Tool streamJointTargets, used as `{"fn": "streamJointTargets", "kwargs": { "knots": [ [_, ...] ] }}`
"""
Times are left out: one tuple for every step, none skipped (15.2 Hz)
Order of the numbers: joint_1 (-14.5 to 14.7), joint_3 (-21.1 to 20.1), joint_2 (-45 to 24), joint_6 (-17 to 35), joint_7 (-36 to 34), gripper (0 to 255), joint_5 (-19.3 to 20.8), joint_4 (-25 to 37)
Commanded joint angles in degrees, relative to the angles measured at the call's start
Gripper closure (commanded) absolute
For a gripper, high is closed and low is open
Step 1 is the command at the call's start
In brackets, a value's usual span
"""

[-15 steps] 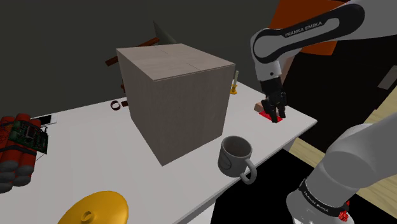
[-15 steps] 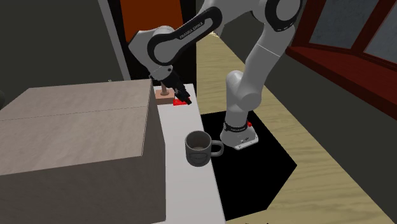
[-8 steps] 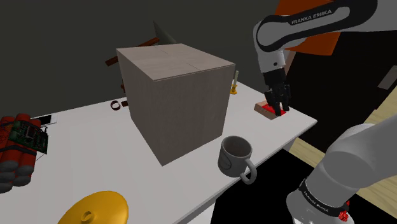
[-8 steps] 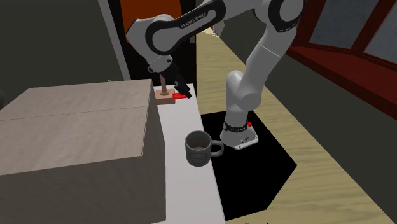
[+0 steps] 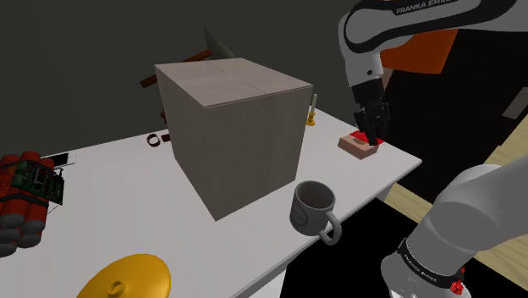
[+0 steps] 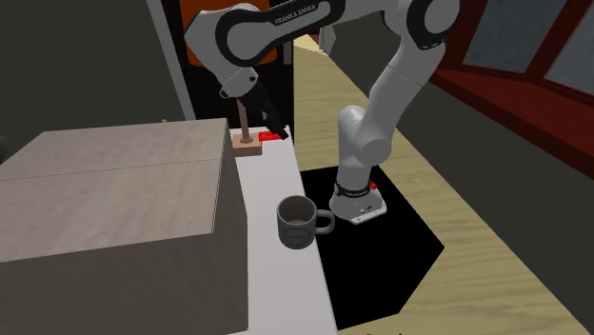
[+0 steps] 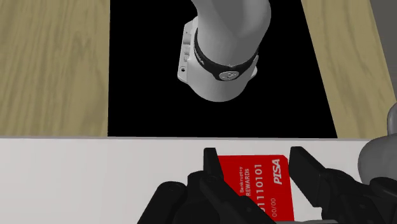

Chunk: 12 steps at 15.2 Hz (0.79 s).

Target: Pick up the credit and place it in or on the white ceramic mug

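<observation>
The credit card (image 7: 257, 183) is a red card with white print, clasped between the two black fingers of my gripper (image 7: 256, 167). In the shoulder view the gripper (image 5: 372, 135) hangs just above the table's far right corner with the red card (image 5: 361, 137) at its tips. The second exterior view shows the card (image 6: 274, 137) lifted off the white tabletop under the gripper (image 6: 268, 128). The mug (image 5: 313, 207) is drawn grey and stands upright and empty near the table's front edge, handle toward the stand. It is also seen as the mug (image 6: 297, 222) well short of the gripper.
A small brown block (image 5: 355, 146) lies right beside the card. A big cardboard box (image 5: 233, 127) takes up the table's middle. A small candlestick (image 5: 311, 114), a ring (image 5: 153, 140), a red bundle (image 5: 21, 190) and a yellow dome (image 5: 127, 279) lie around the white table (image 5: 127, 212).
The gripper has risen from the table's corner, shifting slightly toward the shoulder view's right, and the red card has come up with it.
</observation>
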<state>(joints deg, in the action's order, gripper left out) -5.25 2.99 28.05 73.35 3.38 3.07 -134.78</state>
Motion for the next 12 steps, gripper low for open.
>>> {"fn": "streamJointTargets", "kwargs": {
  "knots": [
    [1.12, -1.96, 1.21, -0.43, -2.64, 255, -2.45, -0.79],
    [1.72, -3.0, 1.83, -0.62, -4.01, 255, -3.77, -1.21],
    [2.33, -4.06, 2.38, -0.79, -5.38, 255, -5.11, -1.57],
    [2.93, -5.13, 2.87, -0.93, -6.76, 255, -6.48, -1.86],
    [3.53, -6.21, 3.29, -1.04, -8.15, 255, -7.87, -2.1],
    [4.13, -7.31, 3.65, -1.12, -9.54, 255, -9.27, -2.27],
    [4.74, -8.41, 3.94, -1.16, -10.93, 255, -10.68, -2.39],
    [5.35, -9.51, 4.16, -1.16, -12.34, 255, -12.09, -2.44],
    [5.95, -10.63, 4.32, -1.13, -13.74, 255, -13.51, -2.44],
    [6.56, -11.75, 4.4, -1.06, -15.15, 255, -14.92, -2.37],
    [7.16, -12.87, 4.41, -0.96, -16.57, 255, -16.33, -2.25],
    [7.75, -13.99, 4.35, -0.82, -17.98, 255, -17.72, -2.06]
  ]
}}
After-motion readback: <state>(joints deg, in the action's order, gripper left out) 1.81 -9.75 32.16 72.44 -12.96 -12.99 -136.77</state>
